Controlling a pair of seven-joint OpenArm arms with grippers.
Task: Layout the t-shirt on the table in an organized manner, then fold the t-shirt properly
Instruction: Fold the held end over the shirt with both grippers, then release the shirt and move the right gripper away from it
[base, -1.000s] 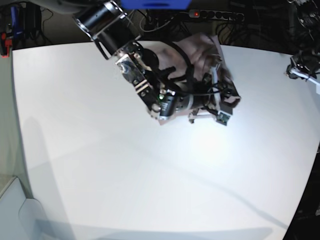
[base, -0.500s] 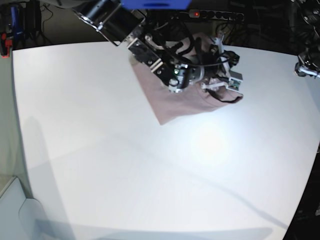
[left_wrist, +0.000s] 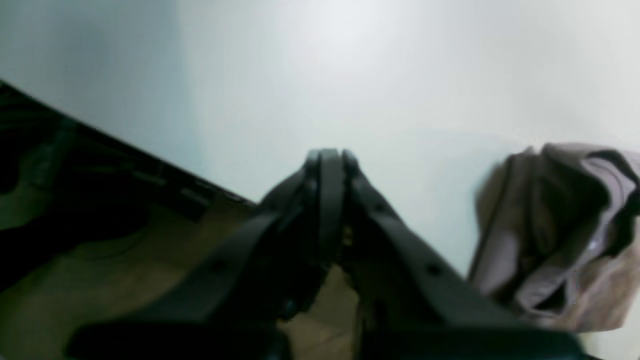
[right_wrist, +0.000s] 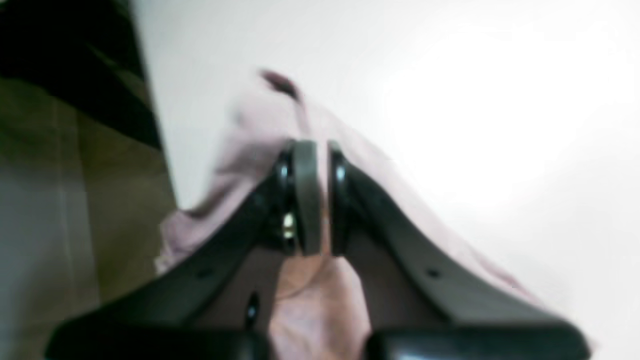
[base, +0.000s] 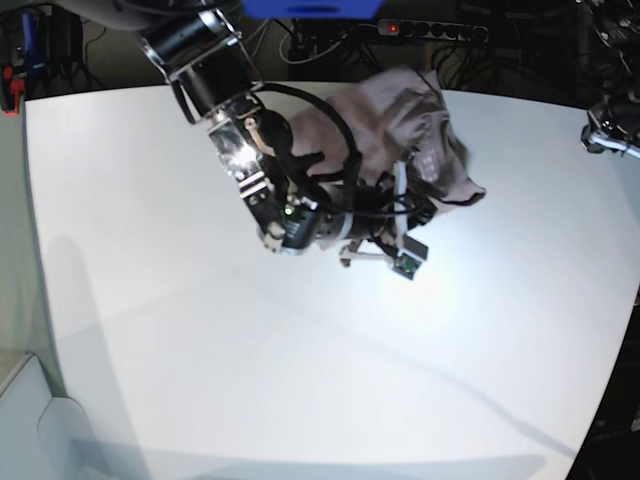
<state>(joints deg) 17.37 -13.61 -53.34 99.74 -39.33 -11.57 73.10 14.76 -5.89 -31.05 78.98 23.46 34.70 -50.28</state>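
Note:
The mauve t-shirt (base: 400, 115) lies partly spread out and wrinkled near the far edge of the white table (base: 250, 350). My right arm (base: 300, 215) reaches across the table to it. In the right wrist view my right gripper (right_wrist: 314, 155) is shut and holds nothing, above the t-shirt (right_wrist: 320, 295), which spills out behind and below the fingers. My left gripper (left_wrist: 325, 160) is shut and holds nothing, hovering over the table's edge; the t-shirt (left_wrist: 560, 235) lies to its right. In the base view the left arm (base: 608, 135) is at the far right edge.
A power strip (base: 430, 30) with a red light and tangled cables lie behind the table's far edge. The floor (left_wrist: 100, 270) drops away beside the left gripper. A wide stretch of white tabletop lies in front of the shirt.
Half a second ago the shirt lay partly spread out with the right arm pulled back. Now that arm has swung forward again and the shirt lies as it did, partly hidden by the arm. The left arm has barely moved.

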